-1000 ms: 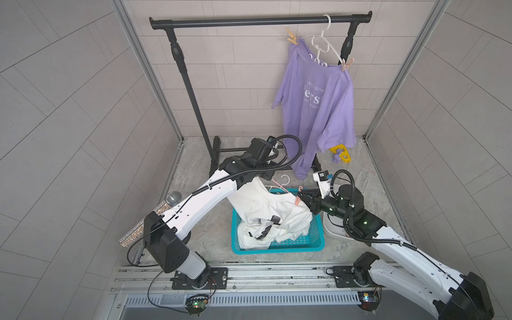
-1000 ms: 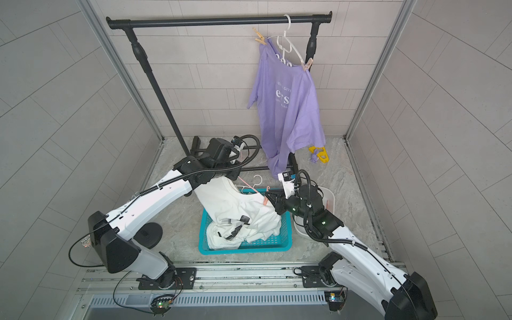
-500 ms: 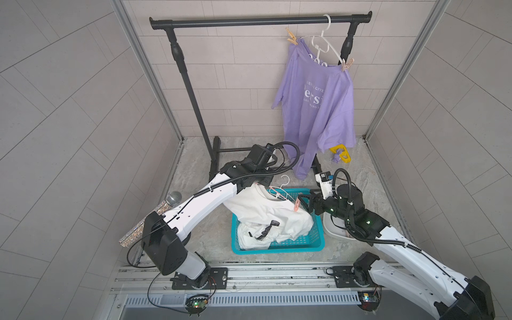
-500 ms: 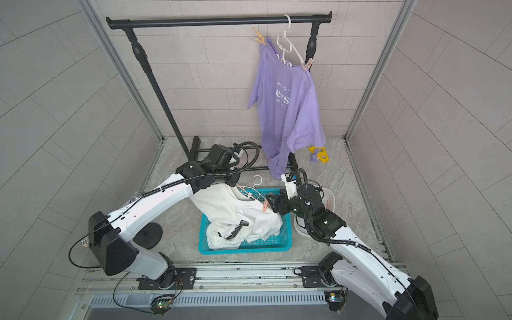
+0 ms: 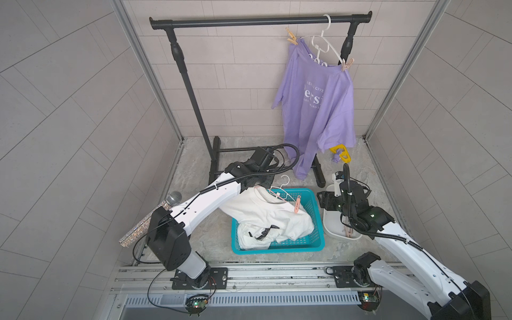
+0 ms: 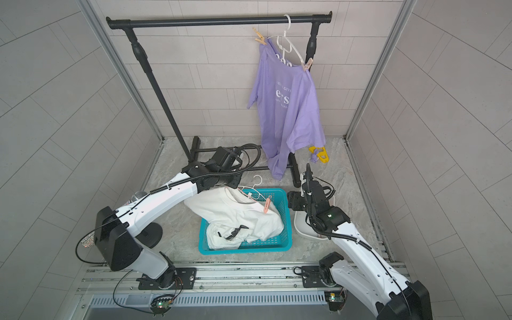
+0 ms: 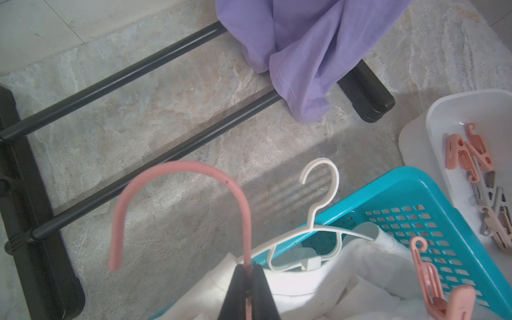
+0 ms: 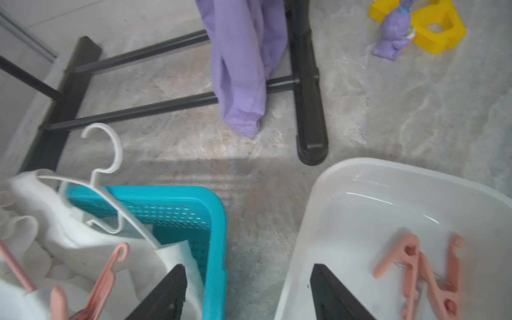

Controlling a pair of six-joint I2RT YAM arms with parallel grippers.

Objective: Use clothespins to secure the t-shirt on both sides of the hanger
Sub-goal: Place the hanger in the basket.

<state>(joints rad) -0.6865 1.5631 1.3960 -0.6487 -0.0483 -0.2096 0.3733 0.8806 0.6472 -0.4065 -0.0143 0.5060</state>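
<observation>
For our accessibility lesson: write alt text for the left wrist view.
The left gripper is shut on a pink hanger's stem, at the collar of a white t-shirt lying partly in a teal basket. A white tub nearby holds spare clothespins.

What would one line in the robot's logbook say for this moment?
left gripper: shut on pink hanger | right gripper: open, empty, beside white tub | white t-shirt: one clothespin clipped on | spare clothespins: in tub

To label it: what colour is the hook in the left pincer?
Pink hook, best in left wrist view.

clothespins (image 8: 414,271): blurred (right wrist view) | white bin (image 5: 332,227): partly behind right arm (image 5: 360,219)
</observation>
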